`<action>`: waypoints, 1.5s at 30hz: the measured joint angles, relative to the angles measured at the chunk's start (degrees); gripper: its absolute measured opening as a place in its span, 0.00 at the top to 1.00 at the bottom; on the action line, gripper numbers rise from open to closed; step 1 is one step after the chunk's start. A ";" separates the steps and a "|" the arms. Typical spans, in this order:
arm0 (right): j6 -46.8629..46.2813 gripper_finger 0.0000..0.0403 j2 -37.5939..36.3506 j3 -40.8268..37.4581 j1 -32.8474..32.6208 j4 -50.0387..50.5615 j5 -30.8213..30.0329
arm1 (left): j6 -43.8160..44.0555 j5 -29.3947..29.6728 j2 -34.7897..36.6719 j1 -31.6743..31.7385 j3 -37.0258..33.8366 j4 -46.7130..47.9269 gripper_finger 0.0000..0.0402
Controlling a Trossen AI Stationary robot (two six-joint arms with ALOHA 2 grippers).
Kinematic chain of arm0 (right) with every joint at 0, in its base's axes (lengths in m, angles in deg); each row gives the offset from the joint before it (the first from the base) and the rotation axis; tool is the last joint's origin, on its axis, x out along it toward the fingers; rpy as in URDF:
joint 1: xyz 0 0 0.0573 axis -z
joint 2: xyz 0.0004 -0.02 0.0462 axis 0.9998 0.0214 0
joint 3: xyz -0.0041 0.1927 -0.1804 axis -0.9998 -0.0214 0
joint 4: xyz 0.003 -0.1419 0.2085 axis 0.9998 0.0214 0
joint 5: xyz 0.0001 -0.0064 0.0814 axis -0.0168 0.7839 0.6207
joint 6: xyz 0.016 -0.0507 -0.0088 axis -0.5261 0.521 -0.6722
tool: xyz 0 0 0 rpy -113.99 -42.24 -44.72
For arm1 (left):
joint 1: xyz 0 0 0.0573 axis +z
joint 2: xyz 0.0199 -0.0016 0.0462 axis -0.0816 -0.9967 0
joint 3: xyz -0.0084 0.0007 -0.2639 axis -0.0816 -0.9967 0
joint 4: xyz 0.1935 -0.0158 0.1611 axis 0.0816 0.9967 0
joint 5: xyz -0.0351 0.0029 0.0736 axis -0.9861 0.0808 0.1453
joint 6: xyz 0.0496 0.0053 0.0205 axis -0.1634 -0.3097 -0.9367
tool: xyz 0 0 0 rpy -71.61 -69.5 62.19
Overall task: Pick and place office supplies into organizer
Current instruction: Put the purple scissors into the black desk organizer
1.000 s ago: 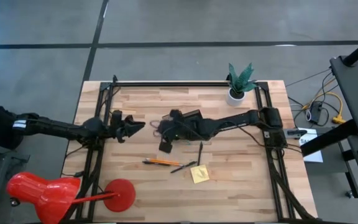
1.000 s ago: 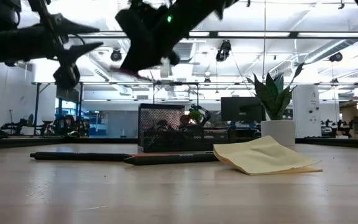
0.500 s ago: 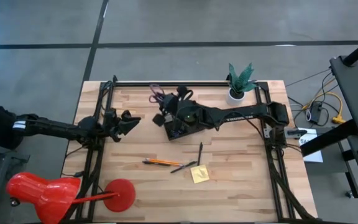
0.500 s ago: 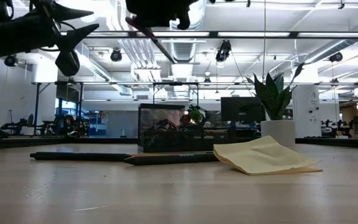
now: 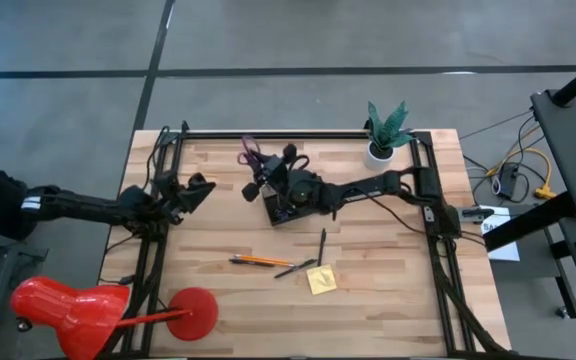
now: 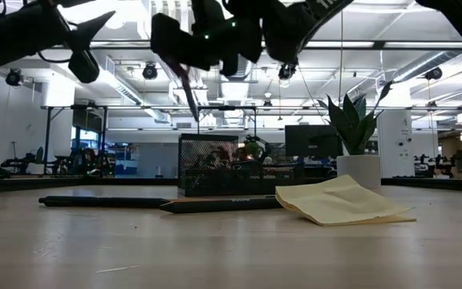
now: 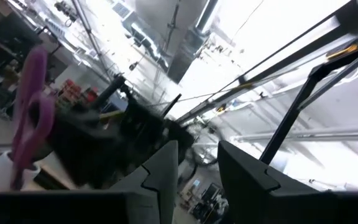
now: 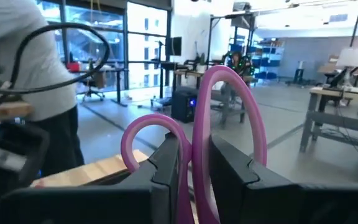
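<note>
1. Carried the purple-handled scissors (image 5: 251,153) from mid-table up and over to the far side, so that they hung above the black mesh organizer (image 5: 286,207), blades angled down toward it and handles tipped to the far left.
2. Kept the right gripper (image 5: 269,178) pinched on the scissors just below the loops, its two dark fingers (image 8: 166,165) pressed against the shank on either side.
3. Drew the left gripper (image 5: 190,190) back toward the far left of the table, well apart from the organizer; fingers parted, holding nothing.
4. Left untouched on the near half of the wooden table (image 5: 398,300): the orange pencil (image 5: 258,260), a thin black pen (image 5: 322,245), a second dark pen (image 5: 296,268) and the yellow sticky-note pad (image 5: 321,280), the pad lying just right of the crossed pens.
5. Stood unchanged at the far right: the white pot with green plant (image 5: 383,135).
6. Judged the scissors as lifted and roughly lined up over the organizer but not yet inside; whether the tips had crossed the rim could not be told.
7. Judged the next move as a straight lowering into a compartment before release, with a risk of the blades catching on the mesh wall.
</note>
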 joint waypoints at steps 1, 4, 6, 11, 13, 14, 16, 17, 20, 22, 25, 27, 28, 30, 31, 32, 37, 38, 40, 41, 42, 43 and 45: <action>-0.62 0.87 0.36 -0.76 -0.14 -1.42 -1.23 | -0.03 0.01 0.35 0.00 0.00 -0.03 0.75; -0.46 0.87 1.25 -2.86 -0.33 -6.76 -5.37 | -0.18 0.02 1.17 0.00 -0.02 -0.02 0.75; 0.84 0.87 1.61 -4.61 -0.32 -10.74 -6.98 | -2.42 -0.01 1.75 0.00 -0.11 -0.13 0.75; 0.24 0.86 1.61 -8.45 -0.46 -12.70 -9.81 | -10.58 0.31 3.34 -0.04 -0.11 -0.03 0.75; -0.03 0.86 1.61 -9.95 -0.44 -12.36 -10.71 | -12.60 0.39 3.92 -0.04 -0.11 -0.13 0.75; -0.60 0.86 1.61 -10.64 -0.44 -12.44 -11.01 | -13.14 0.40 4.16 -0.02 -0.11 -0.13 0.75; -1.71 0.86 1.61 -11.87 -0.41 -13.09 -11.24 | -13.23 0.39 4.51 -0.02 -0.11 -0.07 0.75; -2.05 0.86 1.54 -12.29 -0.35 -13.13 -11.22 | -13.26 0.42 4.58 -0.02 -0.11 -0.11 0.75; -2.05 0.86 1.38 -13.22 -0.38 -13.05 -11.20 | -13.32 0.42 4.40 0.00 -0.11 -0.04 0.75; -1.67 0.86 1.51 -13.91 -0.42 -12.05 -11.31 | -13.37 0.42 4.05 0.00 -0.11 -0.08 0.75; -0.56 0.86 1.59 -14.60 -0.42 -12.09 -11.28 | -13.37 0.42 3.38 0.00 -0.15 -0.04 0.75; 0.77 0.86 1.56 -14.89 -0.31 -12.13 -11.16 | -13.34 0.40 3.12 0.00 -0.15 0.02 0.75; 1.29 0.86 1.56 -14.98 -0.21 -12.10 -11.19 | -13.23 0.39 3.02 0.00 -0.16 -0.05 0.75; 1.89 0.85 1.56 -14.89 0.14 -12.39 -10.91 | -13.13 0.41 2.90 0.00 -0.17 -0.05 0.75; 1.92 0.85 1.56 -14.73 0.35 -12.74 -10.79 | -13.13 0.40 2.90 0.00 -0.17 -0.04 0.75; 1.72 0.84 1.56 -14.63 0.66 -12.92 -10.43 | -13.10 0.38 2.90 0.00 -0.17 -0.06 0.75; 0.26 0.84 2.34 -14.65 1.97 -13.63 -9.02 | -13.08 0.39 2.81 0.00 -0.17 -0.04 0.75; 0.18 0.84 2.48 -14.65 2.09 -13.42 -8.96 | -13.08 0.39 2.79 0.00 -0.17 -0.09 0.75; -1.10 0.84 2.57 -14.82 2.09 -12.87 -8.71 | -13.06 0.39 2.77 0.00 -0.19 0.01 0.75; -1.61 0.84 2.57 -15.03 1.92 -12.88 -8.33 | -13.08 0.39 2.77 0.00 -0.20 -0.01 0.75; -1.72 0.84 2.57 -15.09 1.56 -12.91 -8.22 | -13.16 0.39 2.74 0.00 -0.20 -0.02 0.75; -1.62 0.84 2.57 -15.09 1.11 -12.90 -8.22 | -13.28 0.39 2.71 0.00 -0.20 -0.01 0.75; -0.70 0.83 2.57 -15.11 0.04 -12.89 -8.15 | -13.41 0.40 2.48 0.00 -0.20 -0.02 0.75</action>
